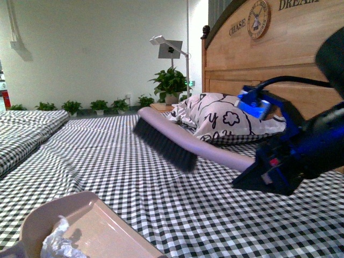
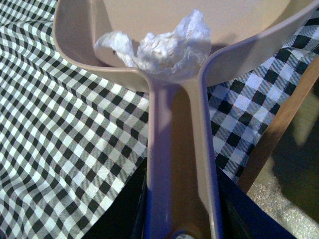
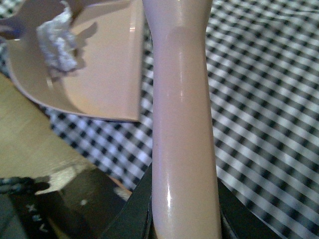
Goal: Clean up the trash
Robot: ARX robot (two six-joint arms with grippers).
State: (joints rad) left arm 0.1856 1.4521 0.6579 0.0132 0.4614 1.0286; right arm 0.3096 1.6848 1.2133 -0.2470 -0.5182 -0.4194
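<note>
The trash [image 2: 159, 47], a small crumpled wad of white paper, sits deep in the beige dustpan [image 2: 79, 55], right at the back wall where the handle starts, so I think it will not roll out. The dustpan rests near the robot on the checked bed cover [image 1: 161, 183]. The left gripper [image 2: 182, 226] seems to hold the dustpan handle, but its jaws are mostly out of sight, so I cannot tell for sure. The right gripper [image 1: 269, 174] is clamped around the brush [image 1: 166, 142] handle, lifting the bristles clear of the cover. Only the front view shows the bristles and the pillow [image 1: 226, 121] far off by the headboard. Both wrist views show the wad close up.
</note>
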